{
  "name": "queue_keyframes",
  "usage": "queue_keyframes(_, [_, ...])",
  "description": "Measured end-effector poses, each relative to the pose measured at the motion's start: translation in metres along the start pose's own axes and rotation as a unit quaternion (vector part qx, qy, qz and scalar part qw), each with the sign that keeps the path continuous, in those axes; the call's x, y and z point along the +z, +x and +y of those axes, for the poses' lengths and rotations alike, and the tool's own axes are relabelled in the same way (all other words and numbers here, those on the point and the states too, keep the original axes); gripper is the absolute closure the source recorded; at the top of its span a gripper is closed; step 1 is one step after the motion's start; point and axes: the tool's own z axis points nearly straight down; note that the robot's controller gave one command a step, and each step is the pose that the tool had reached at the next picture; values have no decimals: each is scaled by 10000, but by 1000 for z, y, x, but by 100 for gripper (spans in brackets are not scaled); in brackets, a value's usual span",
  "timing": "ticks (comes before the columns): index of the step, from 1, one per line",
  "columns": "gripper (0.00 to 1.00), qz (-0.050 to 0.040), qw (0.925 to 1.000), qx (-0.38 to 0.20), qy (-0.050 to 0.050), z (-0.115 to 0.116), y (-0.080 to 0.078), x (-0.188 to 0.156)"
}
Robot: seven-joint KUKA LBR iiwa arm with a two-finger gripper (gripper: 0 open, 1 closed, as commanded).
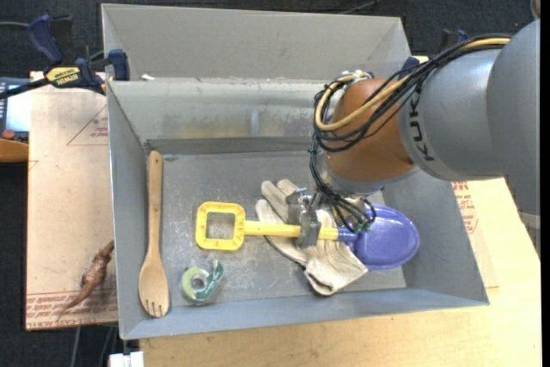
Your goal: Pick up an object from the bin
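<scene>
Gripper point(307, 219): low over the shaft of the yellow tool point(220, 226), which lies on a pale glove point(333, 267); released or clenched, I cannot tell
Tool axis: left to right, square frame handle at the left, purple scoop at the right
Neighbours: wooden fork point(154, 236) and tape roll point(200, 281) well apart
Surface: flat floor of the bin point(258, 120), free around the handle

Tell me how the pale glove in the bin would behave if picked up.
Probably floppy: the glove lies crumpled and flat, so it would likely droop from the pinch. It looks like light cloth. The yellow square-handled tool lies across it, so lifting may shift that tool.
</scene>
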Motion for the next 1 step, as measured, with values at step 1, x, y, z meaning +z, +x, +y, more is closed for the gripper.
queue_keyframes(1, [100, 0, 10000, -2, 0, 0, 0, 0])
